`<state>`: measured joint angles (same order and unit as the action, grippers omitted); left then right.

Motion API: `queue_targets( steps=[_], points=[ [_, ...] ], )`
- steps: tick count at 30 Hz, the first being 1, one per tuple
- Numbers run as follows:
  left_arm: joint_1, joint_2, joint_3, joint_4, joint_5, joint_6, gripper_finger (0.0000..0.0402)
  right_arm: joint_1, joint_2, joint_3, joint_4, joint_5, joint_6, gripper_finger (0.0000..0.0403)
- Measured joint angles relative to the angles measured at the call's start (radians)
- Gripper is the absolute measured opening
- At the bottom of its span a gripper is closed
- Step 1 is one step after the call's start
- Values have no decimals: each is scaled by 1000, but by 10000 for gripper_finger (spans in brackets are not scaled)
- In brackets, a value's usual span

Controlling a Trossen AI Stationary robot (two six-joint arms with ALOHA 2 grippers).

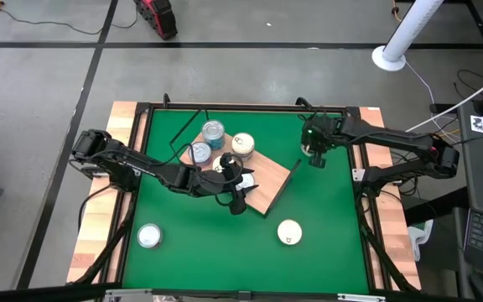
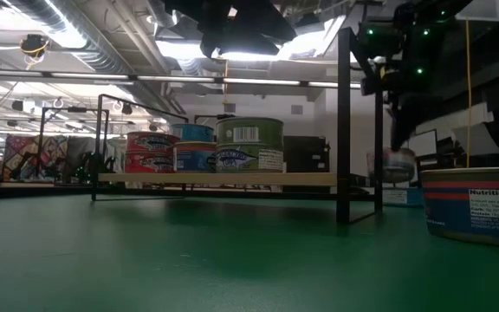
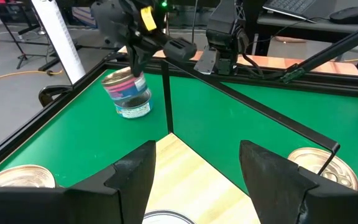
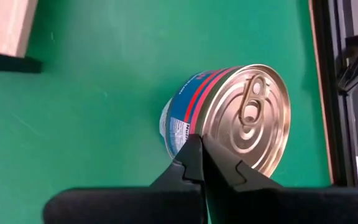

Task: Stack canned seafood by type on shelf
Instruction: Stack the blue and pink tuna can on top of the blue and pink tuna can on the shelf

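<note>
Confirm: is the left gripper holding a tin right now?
No. In the left wrist view the left gripper is open over the shelf with nothing between its fingers.

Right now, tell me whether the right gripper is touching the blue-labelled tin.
Touching. In the left wrist view the right gripper pinches the top rim of the tilted blue-labelled tin; the right wrist view shows its fingers closed at that rim.

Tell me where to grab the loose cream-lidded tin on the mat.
Likely best: grip the cream-lidded tin across its round side wall, coming straight down from above. It stands upright, lid up, alone on the green mat, so both sides are free.
</note>
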<state>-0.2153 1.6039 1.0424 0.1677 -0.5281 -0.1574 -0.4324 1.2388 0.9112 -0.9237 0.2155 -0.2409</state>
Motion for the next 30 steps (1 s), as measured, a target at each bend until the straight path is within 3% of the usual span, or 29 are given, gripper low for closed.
queue_targets(
  steps=[23,30],
  points=[
    [0,0,0,1,0,9,227,0,0,147,-19,-7,-2,0],
    [0,-6,5,0,0,11,227,1,0,154,-6,-51,-19,0]
  ],
)
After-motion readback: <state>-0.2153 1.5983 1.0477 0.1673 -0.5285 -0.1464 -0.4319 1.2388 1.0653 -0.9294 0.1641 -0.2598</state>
